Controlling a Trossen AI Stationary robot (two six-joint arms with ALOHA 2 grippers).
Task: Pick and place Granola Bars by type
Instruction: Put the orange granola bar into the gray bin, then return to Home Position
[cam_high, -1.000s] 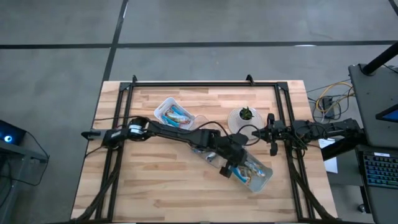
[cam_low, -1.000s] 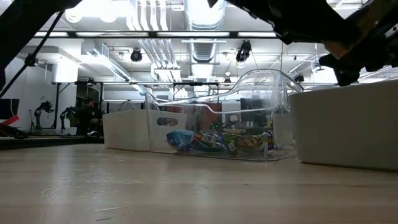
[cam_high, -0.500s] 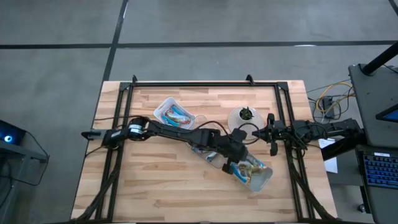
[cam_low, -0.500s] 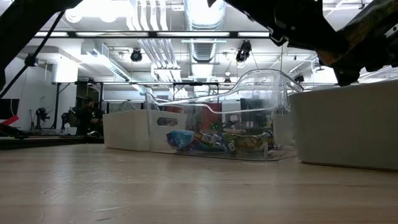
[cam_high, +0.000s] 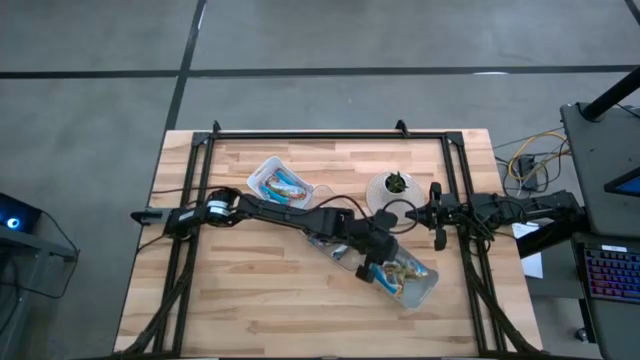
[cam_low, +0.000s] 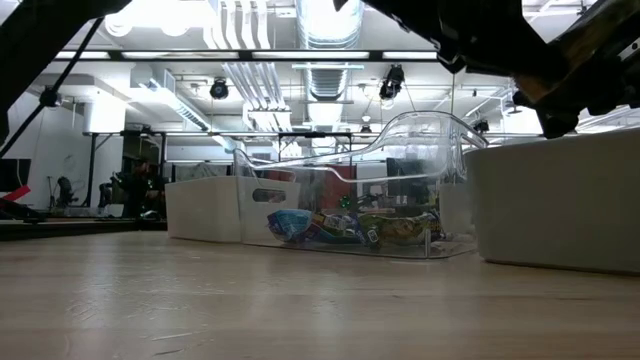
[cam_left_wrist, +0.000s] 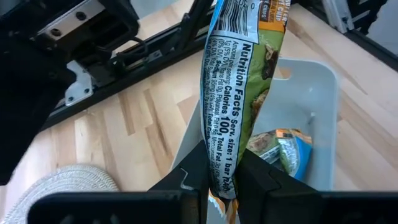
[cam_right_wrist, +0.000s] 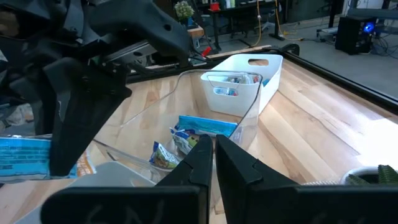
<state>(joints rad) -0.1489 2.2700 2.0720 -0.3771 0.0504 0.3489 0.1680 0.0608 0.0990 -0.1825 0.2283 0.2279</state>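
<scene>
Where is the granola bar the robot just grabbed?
The granola bar is pinched in the left end effector, held above the white bin near the table's right front in the high view.

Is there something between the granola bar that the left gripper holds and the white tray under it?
Nothing visible stands in the way. The left gripper is shut on a green granola bar, hanging above the open white tray. The tray holds a few other bars at the bottom, but its opening is free.
</scene>
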